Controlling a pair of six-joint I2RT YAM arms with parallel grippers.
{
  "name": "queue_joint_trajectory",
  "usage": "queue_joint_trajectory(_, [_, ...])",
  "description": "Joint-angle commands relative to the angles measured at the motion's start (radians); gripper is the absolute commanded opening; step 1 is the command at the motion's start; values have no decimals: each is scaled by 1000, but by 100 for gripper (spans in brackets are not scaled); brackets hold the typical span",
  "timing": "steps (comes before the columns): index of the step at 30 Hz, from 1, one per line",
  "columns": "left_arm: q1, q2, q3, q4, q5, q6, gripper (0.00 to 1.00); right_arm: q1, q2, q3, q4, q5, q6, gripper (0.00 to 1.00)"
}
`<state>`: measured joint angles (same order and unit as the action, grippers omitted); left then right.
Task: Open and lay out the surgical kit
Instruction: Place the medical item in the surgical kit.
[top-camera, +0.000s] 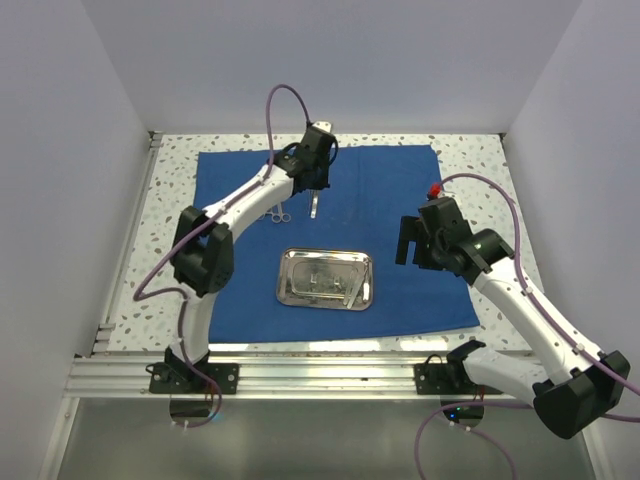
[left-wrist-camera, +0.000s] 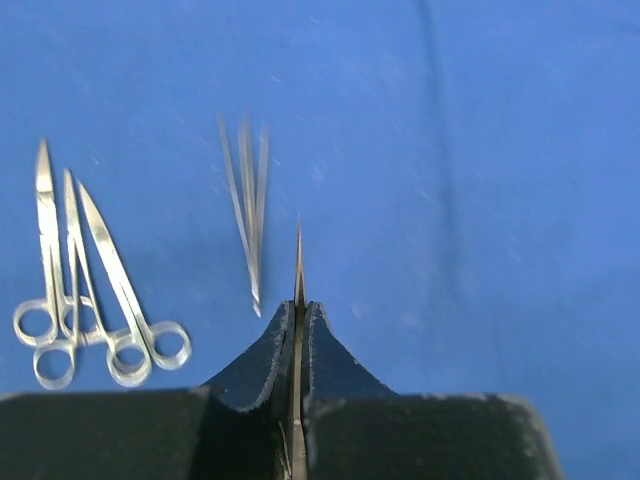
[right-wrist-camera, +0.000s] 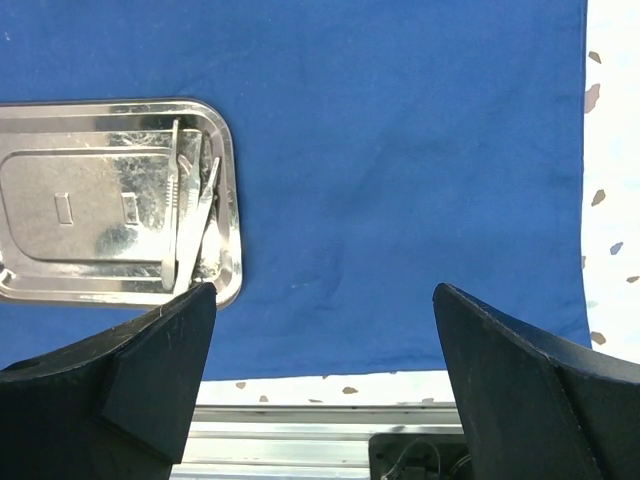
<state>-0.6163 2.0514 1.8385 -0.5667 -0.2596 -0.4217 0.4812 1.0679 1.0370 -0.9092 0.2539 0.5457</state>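
The royal-blue cloth (top-camera: 400, 190) lies spread flat on the table. The steel tray (top-camera: 296, 282) sits on its near middle with thin steel instruments (right-wrist-camera: 190, 220) still inside. My left gripper (top-camera: 316, 188) hovers over the far part of the cloth, shut on a thin steel instrument (left-wrist-camera: 299, 262) seen edge-on, its point sticking out past the pads. Left of it, three ring-handled scissors or forceps (left-wrist-camera: 90, 290) lie side by side on the cloth. Between them and the jaws is a blurred pointed instrument (left-wrist-camera: 248, 205). My right gripper (right-wrist-camera: 325, 300) is open and empty, right of the tray (right-wrist-camera: 110, 200).
The cloth's near and right edges (right-wrist-camera: 585, 200) border speckled white tabletop (right-wrist-camera: 612, 150). An aluminium rail (top-camera: 330, 372) with the arm bases runs along the near side. White walls enclose the table on three sides.
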Motion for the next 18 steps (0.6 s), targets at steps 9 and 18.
queue_joint_trajectory(9, [128,302,266,116,105,34,91,-4,-19,-26,12,-48,22,94])
queue_joint_trajectory(18, [133,-15,-54,146,128,24,94,20,38,-95,164,-197,45,89])
